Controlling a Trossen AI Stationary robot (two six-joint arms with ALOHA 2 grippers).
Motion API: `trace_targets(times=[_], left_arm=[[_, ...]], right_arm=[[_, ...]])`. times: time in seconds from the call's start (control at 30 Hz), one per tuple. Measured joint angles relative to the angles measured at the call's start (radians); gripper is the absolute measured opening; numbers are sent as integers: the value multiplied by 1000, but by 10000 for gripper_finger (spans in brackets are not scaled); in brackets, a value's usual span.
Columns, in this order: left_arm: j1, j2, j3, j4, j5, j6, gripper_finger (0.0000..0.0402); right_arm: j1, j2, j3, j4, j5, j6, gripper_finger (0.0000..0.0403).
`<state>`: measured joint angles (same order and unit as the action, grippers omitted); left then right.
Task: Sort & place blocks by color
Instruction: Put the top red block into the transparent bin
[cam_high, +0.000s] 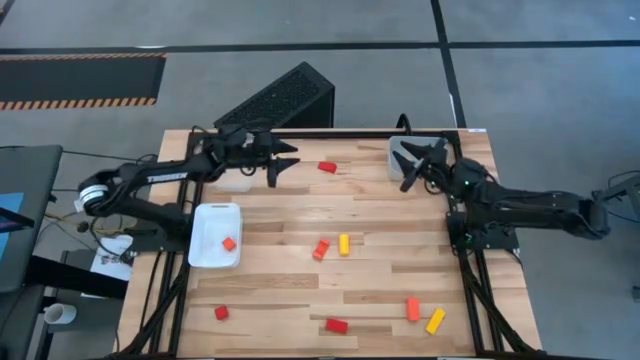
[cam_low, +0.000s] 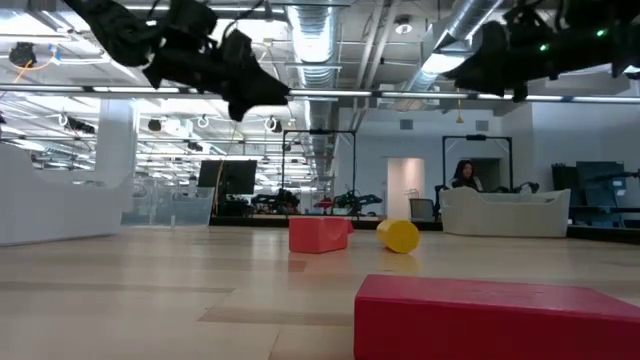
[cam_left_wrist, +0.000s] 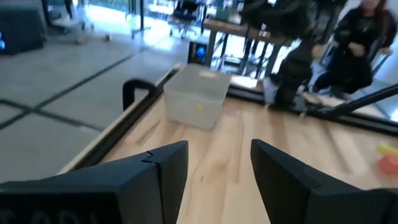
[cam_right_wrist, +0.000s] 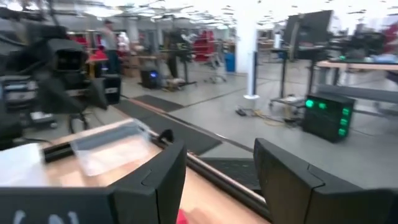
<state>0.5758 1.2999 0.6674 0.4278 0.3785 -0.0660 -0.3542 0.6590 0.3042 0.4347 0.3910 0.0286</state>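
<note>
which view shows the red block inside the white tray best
The high view: the red block lies in plain sight in the white tray by the left arm. The low and both wrist views do not show it.

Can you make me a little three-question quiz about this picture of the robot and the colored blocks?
1. True or false: the white rectangular plastic tray holds one small red block.
2. How many small yellow blocks lie on the wooden table? A) two B) five
3. Fill in: both grippers, left gripper and right gripper, have their fingers ____.

Key: 1 true; 2 A, one mid-table, one near the corner; 3 open.
</note>
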Motion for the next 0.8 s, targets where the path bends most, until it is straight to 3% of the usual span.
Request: trace_targets(times=[0.2,0.37,0.53,0.8], left_arm=[[-5,126,89,-51,11,26,161],[-2,228,296,-340,-13,182,170],[-9,390,536,-645,-110,377,208],[-40,632,801,-830,-163,574,274]], right_arm=[[-86,60,0,34,-11,1,209],[-134,78,0,36,-120,38,209],[-143,92,0,28,-173,92,209],[-111,167,0,11,-229,179,209]])
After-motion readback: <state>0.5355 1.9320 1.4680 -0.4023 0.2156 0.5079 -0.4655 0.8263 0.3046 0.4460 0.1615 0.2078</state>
